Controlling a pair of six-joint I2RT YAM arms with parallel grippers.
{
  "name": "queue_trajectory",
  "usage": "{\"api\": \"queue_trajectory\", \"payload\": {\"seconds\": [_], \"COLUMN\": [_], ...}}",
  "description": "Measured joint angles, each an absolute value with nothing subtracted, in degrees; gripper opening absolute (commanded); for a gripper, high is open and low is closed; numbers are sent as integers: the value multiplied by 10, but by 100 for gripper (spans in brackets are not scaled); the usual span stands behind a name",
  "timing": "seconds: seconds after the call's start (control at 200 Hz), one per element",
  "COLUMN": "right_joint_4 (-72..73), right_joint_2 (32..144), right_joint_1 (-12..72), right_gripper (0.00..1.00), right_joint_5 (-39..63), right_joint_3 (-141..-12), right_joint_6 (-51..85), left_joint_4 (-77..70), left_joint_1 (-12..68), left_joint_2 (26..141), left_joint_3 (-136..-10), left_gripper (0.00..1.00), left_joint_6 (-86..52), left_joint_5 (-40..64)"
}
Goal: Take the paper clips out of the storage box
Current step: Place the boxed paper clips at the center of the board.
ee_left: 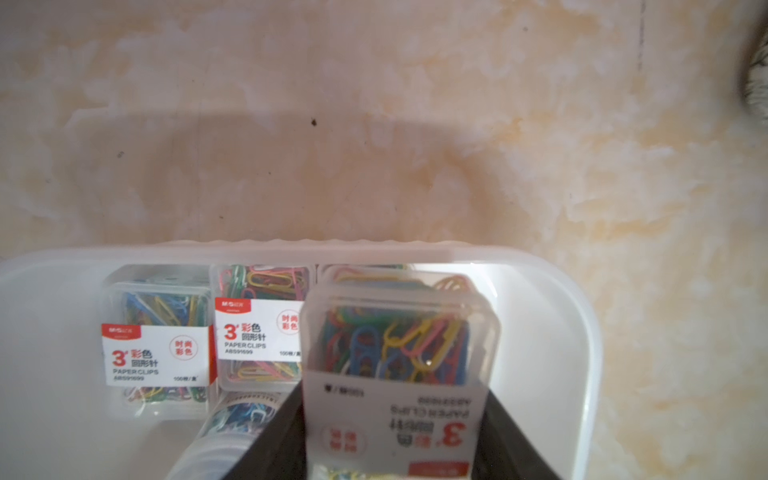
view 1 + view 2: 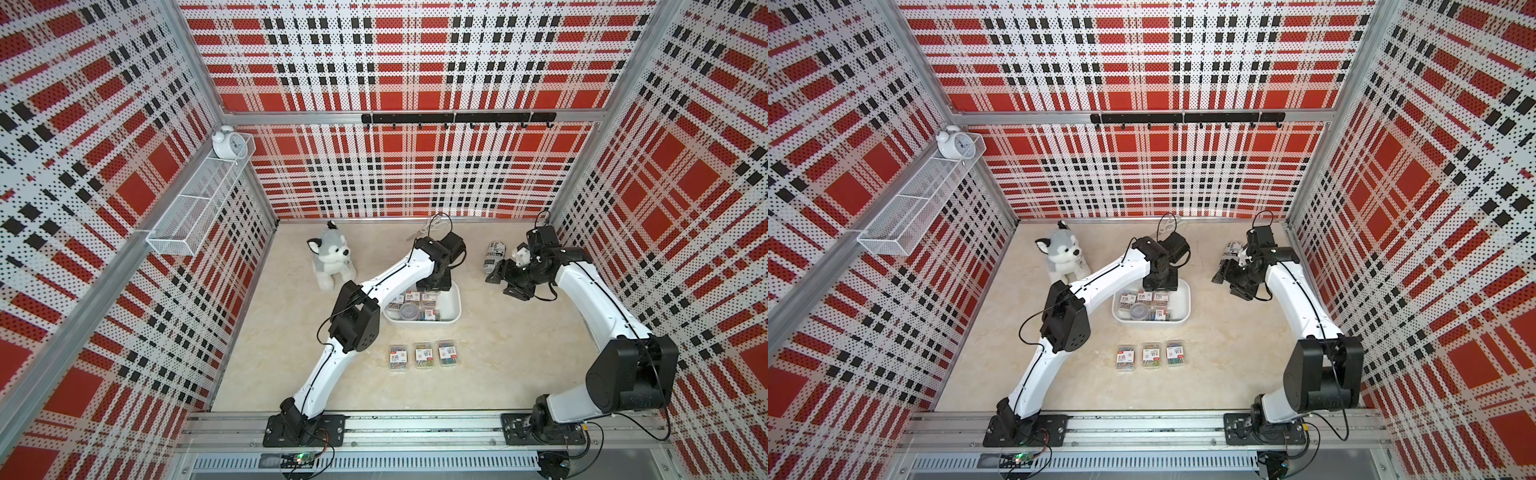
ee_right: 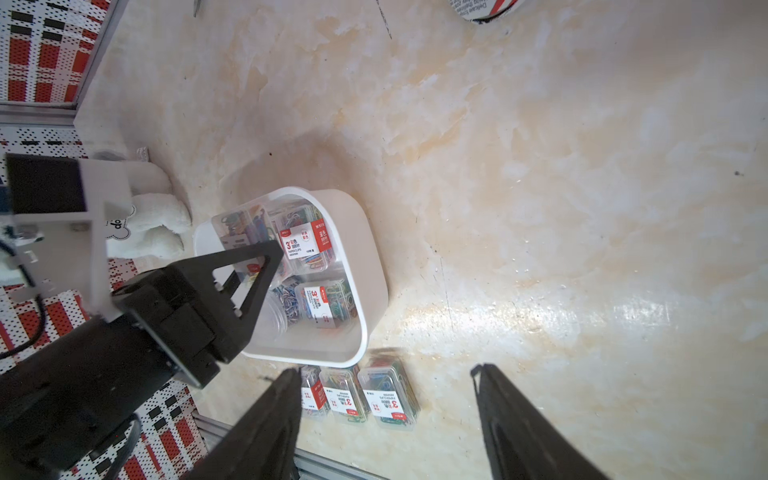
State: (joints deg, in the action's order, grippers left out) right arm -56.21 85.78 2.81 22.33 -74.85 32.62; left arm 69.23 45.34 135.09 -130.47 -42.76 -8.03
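Pinched between the left gripper's (image 1: 395, 399) black fingers (image 1: 286, 432), held by its label end: small clear rectangular case of multicoloured paper clips (image 1: 399, 336), at the far side of the white rectangular plastic storage box (image 1: 577, 353). Beside it inside, more labelled cases (image 1: 156, 353) and a round clear tub (image 1: 232, 419). On the beige table (image 2: 498, 374), just near of the box, three cases (image 2: 422, 355) in a row. Well right, right gripper (image 3: 388, 370), jaws spread, holding nothing.

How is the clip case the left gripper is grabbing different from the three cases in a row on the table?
The grabbed case sits in the storage box, pinched by the left gripper; the three row cases lie outside it on the table, untouched. All are clear, with colourful clips and white-and-red labels.
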Motion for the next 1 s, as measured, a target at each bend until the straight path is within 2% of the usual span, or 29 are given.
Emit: {"api": "queue_trajectory", "payload": {"seconds": [0.19,0.416,0.571,0.807,0.997], "right_joint_4": [-550,-520,-513,-509,-509], "right_joint_2": [876,899,916,921,926], "right_joint_1": [28,28,28,29,33], "right_gripper": [71,71,71,71,71], "right_joint_5": [223,226,230,228,220], "right_joint_3": [-761,-775,-787,-796,-797], "right_joint_6": [329,351,363,369,372], "left_joint_4": [718,729,725,667,606], "left_joint_1": [453,451,451,454,471], "left_joint_2": [1270,1045,919,739,646], "left_joint_3": [-1300,-1159,-1014,-702,-545], "left_gripper": [53,52,51,51,51], "left_joint_6": [-421,-418,-435,-490,-545], "left_joint_5": [-90,-113,-124,-102,-76]}}
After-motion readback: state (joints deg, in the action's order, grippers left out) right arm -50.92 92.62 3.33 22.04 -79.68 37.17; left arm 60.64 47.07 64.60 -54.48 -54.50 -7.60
